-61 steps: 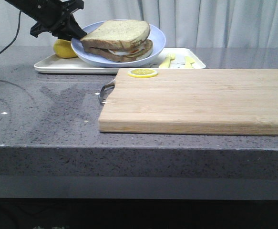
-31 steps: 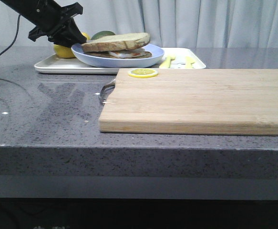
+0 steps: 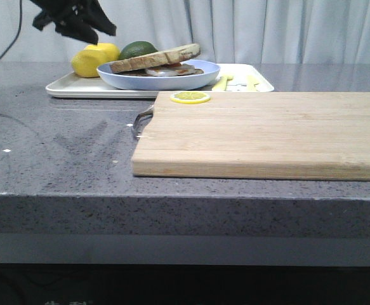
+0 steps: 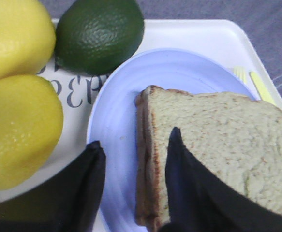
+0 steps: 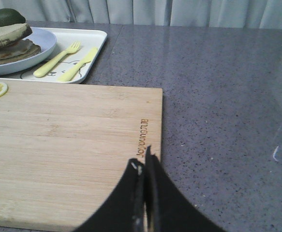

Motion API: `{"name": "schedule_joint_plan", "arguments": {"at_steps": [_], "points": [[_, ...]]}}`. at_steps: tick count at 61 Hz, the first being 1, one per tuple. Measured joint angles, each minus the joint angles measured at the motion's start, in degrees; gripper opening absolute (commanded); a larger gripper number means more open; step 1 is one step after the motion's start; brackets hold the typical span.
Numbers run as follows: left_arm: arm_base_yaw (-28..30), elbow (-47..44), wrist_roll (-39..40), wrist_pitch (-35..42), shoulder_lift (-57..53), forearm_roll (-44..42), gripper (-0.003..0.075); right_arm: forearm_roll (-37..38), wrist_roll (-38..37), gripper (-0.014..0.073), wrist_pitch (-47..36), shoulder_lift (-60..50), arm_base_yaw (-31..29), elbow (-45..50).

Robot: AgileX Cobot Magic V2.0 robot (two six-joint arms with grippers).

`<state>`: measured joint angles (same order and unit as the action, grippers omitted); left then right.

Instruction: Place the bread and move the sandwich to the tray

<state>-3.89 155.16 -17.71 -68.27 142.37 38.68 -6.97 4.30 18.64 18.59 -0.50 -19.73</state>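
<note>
The sandwich (image 3: 162, 68) lies on the pale-blue plate (image 3: 172, 79), which rests on the white tray (image 3: 89, 89) at the back left. The bread (image 3: 156, 57) lies tilted on top as its upper slice, and a little egg shows under it. My left gripper (image 3: 102, 28) is open and empty, raised above the plate's left rim. In the left wrist view its fingertips (image 4: 135, 137) hang over the plate (image 4: 116, 125) and the bread's crust edge (image 4: 218, 140), touching neither. My right gripper (image 5: 144, 157) is shut and empty over the cutting board's near right corner; the front view does not show it.
Two lemons (image 3: 89, 62) and an avocado (image 3: 137, 49) sit on the tray behind the plate. A yellow fork and knife (image 5: 58, 60) lie on the tray's right part. A wooden cutting board (image 3: 267, 133) with a lemon slice (image 3: 190, 97) fills the middle and right.
The plate with the sandwich came down from a raised tilt onto the tray. My left gripper let go of its rim and rose up and to the left.
</note>
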Motion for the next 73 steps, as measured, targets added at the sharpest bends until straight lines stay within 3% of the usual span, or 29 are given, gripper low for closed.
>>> {"name": "schedule_joint_plan", "arguments": {"at_steps": [6, 26, 38, 44, 54, 62, 73], "points": [[0.2, 3.3, 0.1, -2.5, 0.0, 0.0, -0.0017, 0.0, 0.0, -0.0077, 0.0, 0.0, 0.0, 0.0], [-0.2, 9.2, 5.7, -4.0, -0.5, -3.3, -0.0019, 0.0, 0.0, -0.0077, 0.0, 0.0, 0.0, 0.0], [-4.5, 8.4, 8.7, -4.2, -4.5, -22.1, -0.0019, 0.0, 0.0, -0.0077, 0.0, 0.0, 0.0, 0.0], [-8.0, 3.1, 9.0, -4.2, -8.4, -31.7, -0.0019, 0.0, 0.0, -0.0077, 0.0, 0.0, 0.0, 0.0], [-11.4, -16.0, 9.1, -4.2, -17.8, -38.7, -0.0019, -0.1, 0.0, -0.0077, 0.0, 0.0, 0.0, 0.0], [-10.3, -30.4, 9.7, -4.2, -23.9, -38.7, -0.0019, -0.1, 0.0, -0.0077, 0.0, 0.0, 0.0, 0.0], [-3.7, -44.6, 10.4, -1.4, -31.4, -34.0, -0.0019, -0.1, 0.0, -0.0077, 0.0, 0.0, 0.0, 0.0]]}}
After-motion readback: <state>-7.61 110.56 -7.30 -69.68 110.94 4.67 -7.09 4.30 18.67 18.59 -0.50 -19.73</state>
